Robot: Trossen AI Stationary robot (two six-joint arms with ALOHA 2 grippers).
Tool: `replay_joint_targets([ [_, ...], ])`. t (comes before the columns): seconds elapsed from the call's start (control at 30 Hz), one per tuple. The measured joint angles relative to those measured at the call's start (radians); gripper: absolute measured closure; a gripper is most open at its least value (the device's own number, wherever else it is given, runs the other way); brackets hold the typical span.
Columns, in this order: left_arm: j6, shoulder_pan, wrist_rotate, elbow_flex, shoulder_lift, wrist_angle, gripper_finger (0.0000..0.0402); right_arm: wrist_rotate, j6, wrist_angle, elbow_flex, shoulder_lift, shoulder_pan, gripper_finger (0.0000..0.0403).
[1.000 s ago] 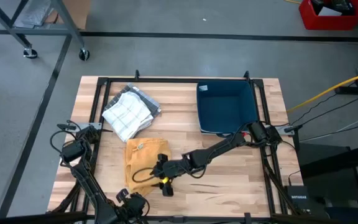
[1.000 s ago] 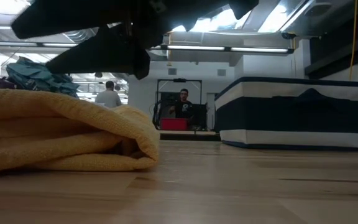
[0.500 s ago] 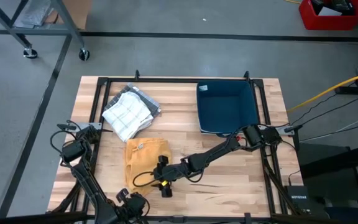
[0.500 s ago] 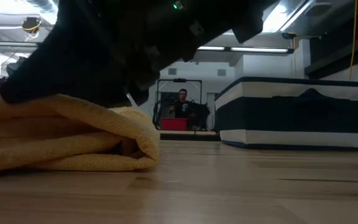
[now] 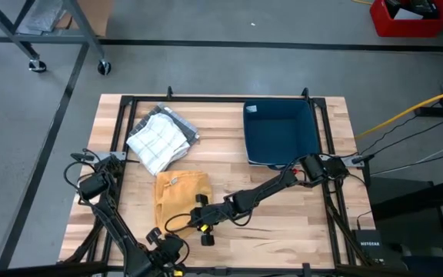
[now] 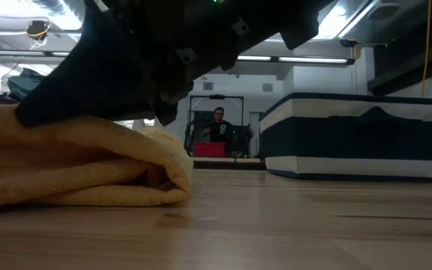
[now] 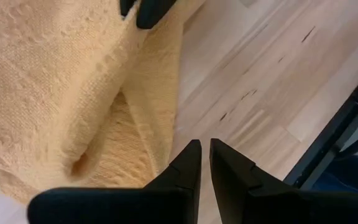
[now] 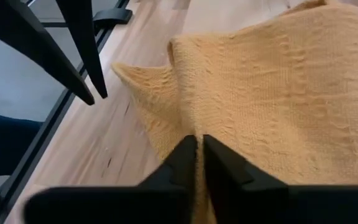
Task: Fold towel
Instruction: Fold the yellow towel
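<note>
A yellow towel (image 5: pixel 177 194) lies folded in layers on the wooden table (image 5: pixel 283 223), near its front left. In the low view its rounded fold (image 6: pixel 172 171) rests on the wood. My right gripper (image 8: pixel 197 144) reaches in from the table's right and is shut on the towel's near right part (image 5: pixel 197 217). My left gripper (image 7: pixel 202 149) is shut and hovers by the towel's near edge (image 5: pixel 171 242), over its border and the bare wood. Its fingers (image 8: pixel 82 56) also show in the right wrist view. My right gripper pinches the towel's upper layer (image 8: pixel 194 127) between its two fingers, with a thin strip of cloth between them. The fingers slant down from the table's right. The towel lies slack on the table, not lifted.
A white checked cloth (image 5: pixel 160 138) lies bunched at the far left. A dark blue bin (image 5: pixel 279 135) stands at the far right and also shows in the low view (image 6: pixel 358 135). Bare wood lies right of the towel (image 6: pixel 313 225). A person stands in the room beyond the table.
My right gripper has sunk onto the yellow towel. Its two fingers, apart in the low view a second ago, now show as one dark mass on the cloth. The towel has stayed where it was.
</note>
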Motion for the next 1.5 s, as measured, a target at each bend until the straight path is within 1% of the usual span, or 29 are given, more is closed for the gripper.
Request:
replay_joint_targets([
  [0.07, 0.001, -0.001, 0.001, 0.000, 0.000, 0.000, 0.0375, -0.002, 0.000, 0.000, 0.000, 0.000, 0.000, 0.0384],
  [0.13, -0.001, -0.001, 0.001, 0.000, 0.000, 0.001, 0.0375, -0.003, 0.000, 0.003, 0.000, 0.000, 0.000, 0.0394],
  [0.27, 0.020, -0.001, 0.001, 0.000, 0.000, 0.016, 0.0375, 0.001, 0.000, 0.014, 0.000, 0.000, 0.000, 0.0380],
  [0.43, 0.056, 0.005, 0.001, 0.000, 0.000, 0.013, 0.0375, -0.007, 0.000, 0.030, 0.019, 0.000, 0.000, 0.0396],
  [0.57, 0.101, 0.015, 0.006, 0.000, 0.000, 0.011, 0.0375, 0.001, 0.000, 0.023, 0.063, 0.000, 0.000, 0.0391],
  [0.73, 0.135, 0.034, 0.068, 0.000, 0.011, 0.014, 0.0375, 0.002, -0.006, 0.014, 0.116, -0.001, -0.001, 0.0398],
  [0.87, 0.158, 0.040, 0.165, 0.000, 0.050, 0.017, 0.0375, 0.003, -0.011, -0.013, 0.134, -0.001, -0.002, 0.0394],
  [0.93, 0.147, 0.040, 0.181, 0.000, 0.069, 0.008, 0.0376, 0.003, -0.011, -0.027, 0.134, -0.001, -0.002, 0.0395],
  [1.0, 0.127, 0.038, 0.181, -0.001, 0.079, -0.016, 0.0386, 0.003, -0.020, -0.050, 0.134, -0.001, -0.002, 0.0398],
  [1.1, 0.066, 0.037, 0.179, -0.001, 0.079, -0.092, 0.0398, 0.003, -0.027, -0.095, 0.135, -0.001, -0.001, 0.0399],
  [1.27, -0.019, 0.033, 0.180, -0.001, 0.079, -0.226, 0.0399, 0.002, -0.027, -0.127, 0.135, -0.001, -0.001, 0.0395],
  [1.5, -0.082, 0.031, 0.182, -0.001, 0.076, -0.308, 0.0400, 0.002, -0.027, -0.128, 0.135, -0.001, 0.000, 0.0396],
])
